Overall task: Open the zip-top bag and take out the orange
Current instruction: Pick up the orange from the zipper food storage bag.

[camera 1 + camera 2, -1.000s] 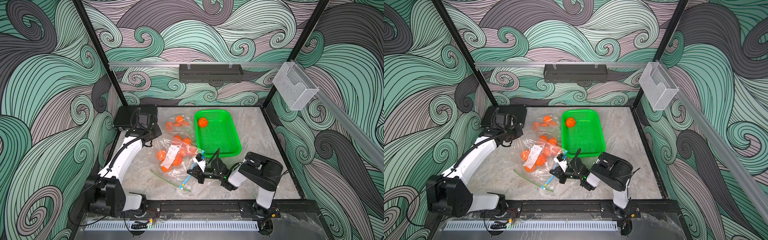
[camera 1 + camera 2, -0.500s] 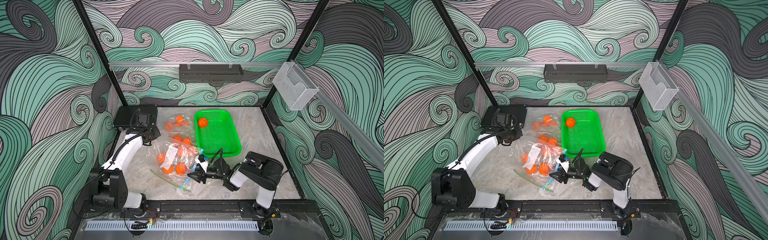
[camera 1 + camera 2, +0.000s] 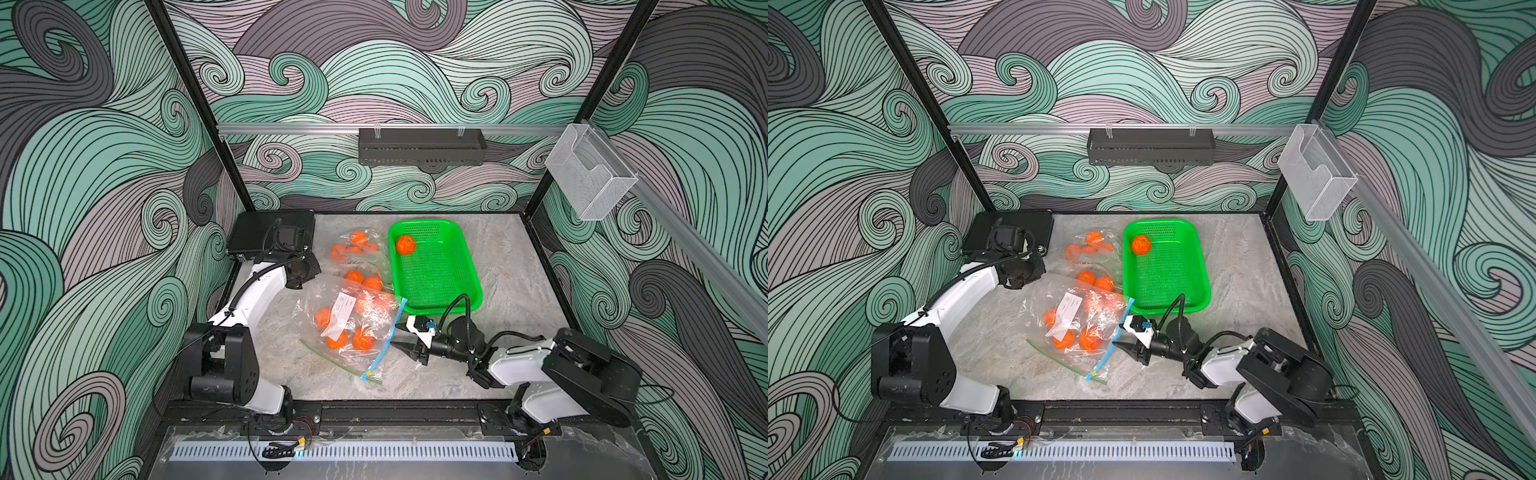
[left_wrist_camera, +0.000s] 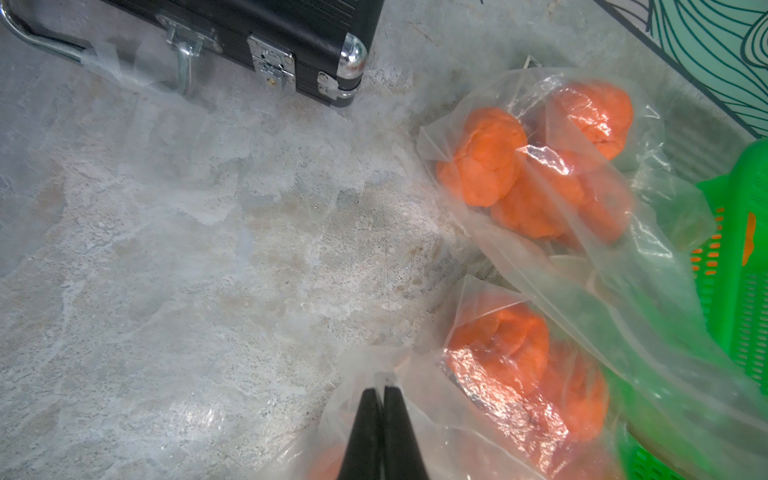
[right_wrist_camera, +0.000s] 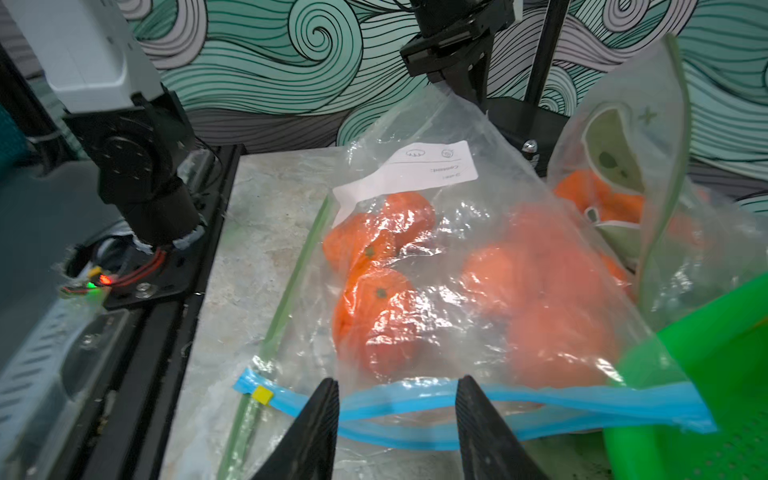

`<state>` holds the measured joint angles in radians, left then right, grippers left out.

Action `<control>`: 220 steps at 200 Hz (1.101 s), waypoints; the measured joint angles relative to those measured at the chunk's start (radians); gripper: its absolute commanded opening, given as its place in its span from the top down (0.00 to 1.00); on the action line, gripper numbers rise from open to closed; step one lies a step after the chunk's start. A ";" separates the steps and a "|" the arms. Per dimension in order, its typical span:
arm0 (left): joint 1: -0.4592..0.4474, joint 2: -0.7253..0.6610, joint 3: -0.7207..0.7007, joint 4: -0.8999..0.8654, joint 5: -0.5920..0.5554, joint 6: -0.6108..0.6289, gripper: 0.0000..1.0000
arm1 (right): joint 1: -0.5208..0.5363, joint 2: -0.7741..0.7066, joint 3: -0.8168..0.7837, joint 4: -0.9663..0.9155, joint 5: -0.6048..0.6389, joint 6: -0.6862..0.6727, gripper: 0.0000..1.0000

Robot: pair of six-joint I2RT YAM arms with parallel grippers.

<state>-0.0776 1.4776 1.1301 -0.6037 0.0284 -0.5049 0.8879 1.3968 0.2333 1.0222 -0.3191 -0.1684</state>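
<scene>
Tabletop (image 3: 511, 291) with a grey stone pattern is seen from above in both top views. At its centre a clear zip-top bag (image 3: 353, 320) is laid, filled with several oranges (image 5: 374, 324) and marked with a white label (image 3: 338, 313). The bag's blue zip strip (image 5: 540, 399) is run along its 3 o'clock edge.

The left gripper (image 4: 381, 399) is clenched on a corner of the bag's plastic at about 10 o'clock, and that corner is held raised. The right gripper (image 5: 397, 384) is placed at 4 o'clock of the bag with its jaws spread apart. The zip strip is seen across the gap between them, but is not pinched.

A green basket (image 3: 457, 266) is set at 1 o'clock of the bag, with a single orange (image 3: 405, 244) in its far corner. A second bag (image 3: 357, 249) and a third bag (image 3: 368, 282) of oranges are laid at 12 o'clock, beside the basket. A black case (image 3: 249, 232) is stood at the table's 10 o'clock corner.
</scene>
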 measured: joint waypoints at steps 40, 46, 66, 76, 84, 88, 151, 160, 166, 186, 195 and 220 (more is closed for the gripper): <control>0.006 0.006 0.000 -0.005 0.002 0.001 1.00 | 0.000 0.054 0.039 -0.135 0.070 -0.076 0.69; 0.006 0.008 0.000 -0.005 0.002 0.001 1.00 | 0.000 0.076 0.050 -0.143 0.073 -0.083 0.68; 0.010 0.011 0.000 -0.006 0.006 0.001 1.00 | 0.000 0.137 0.087 -0.164 0.071 -0.095 0.68; 0.010 0.012 0.000 -0.006 0.007 0.001 1.00 | 0.000 0.161 0.112 -0.173 0.064 -0.103 0.68; 0.011 0.012 0.000 -0.006 0.008 0.001 1.00 | 0.002 0.178 0.135 -0.177 0.057 -0.109 0.67; 0.011 0.012 0.000 -0.006 0.009 0.001 1.00 | 0.003 0.183 0.143 -0.180 0.055 -0.109 0.67; 0.012 0.013 0.000 -0.007 0.017 0.001 1.00 | 0.034 0.327 0.272 -0.178 -0.011 -0.152 0.38; 0.012 0.013 0.000 -0.007 0.020 0.001 1.00 | 0.045 0.344 0.286 -0.182 -0.018 -0.163 0.32; 0.014 0.013 0.000 -0.007 0.021 0.001 1.00 | 0.054 0.355 0.297 -0.182 -0.026 -0.169 0.29; 0.016 0.013 0.000 -0.008 0.025 0.001 1.00 | 0.080 0.383 0.329 -0.182 -0.049 -0.193 0.19; 0.017 0.013 0.000 -0.010 0.026 0.001 1.00 | 0.094 0.393 0.344 -0.184 -0.053 -0.211 0.17; 0.017 0.013 0.000 -0.010 0.029 0.001 1.00 | 0.125 0.432 0.391 -0.190 -0.055 -0.237 0.13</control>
<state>-0.0605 1.4910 1.1305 -0.6140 0.0578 -0.5037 1.0126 1.8290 0.6239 0.8326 -0.3740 -0.4057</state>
